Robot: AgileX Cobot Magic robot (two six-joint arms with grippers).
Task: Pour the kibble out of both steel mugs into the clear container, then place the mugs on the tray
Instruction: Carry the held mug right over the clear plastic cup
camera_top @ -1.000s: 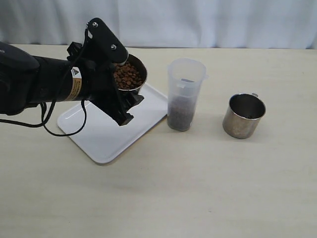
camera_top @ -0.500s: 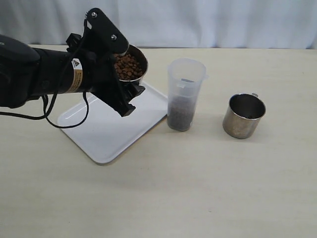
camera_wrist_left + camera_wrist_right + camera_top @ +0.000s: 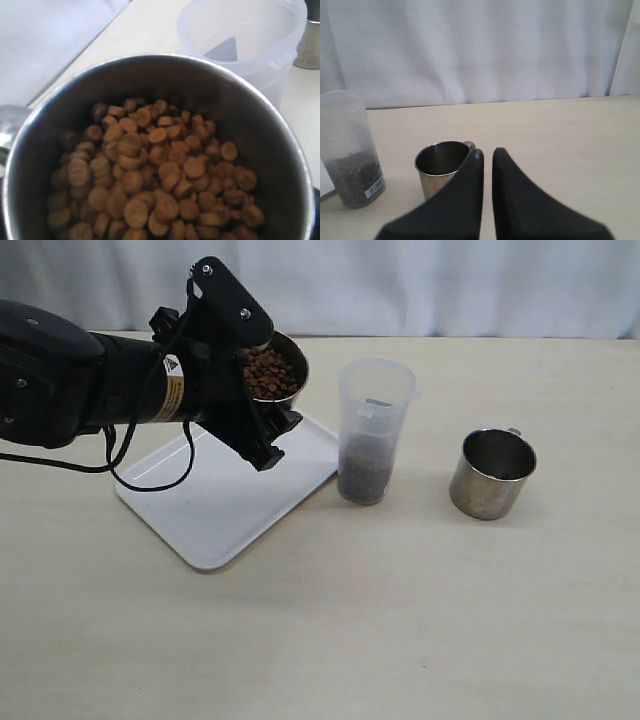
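My left gripper point(image 3: 266, 396) is shut on a steel mug point(image 3: 285, 358) full of kibble point(image 3: 271, 372), held tilted in the air over the far corner of the white tray point(image 3: 205, 515), just left of the clear container point(image 3: 375, 425). The left wrist view looks down into this mug point(image 3: 282, 145) at its kibble point(image 3: 155, 175), with the container's rim point(image 3: 245, 40) close beyond. The container has a layer of kibble point(image 3: 363, 472) in its bottom. The second steel mug point(image 3: 491, 473) stands on the table to the right, looking empty. My right gripper point(image 3: 487, 154) is shut on nothing, in front of that mug point(image 3: 437, 172).
A white curtain runs along the table's far edge. The left arm's black body and cable point(image 3: 60, 390) hang over the tray's left side. Bare tabletop point(image 3: 400, 620) lies in front of the tray, container and mug. The right arm does not show in the exterior view.
The left gripper has carried the full mug a little up and to the right, closer to the clear container. The container and the second mug have not moved.
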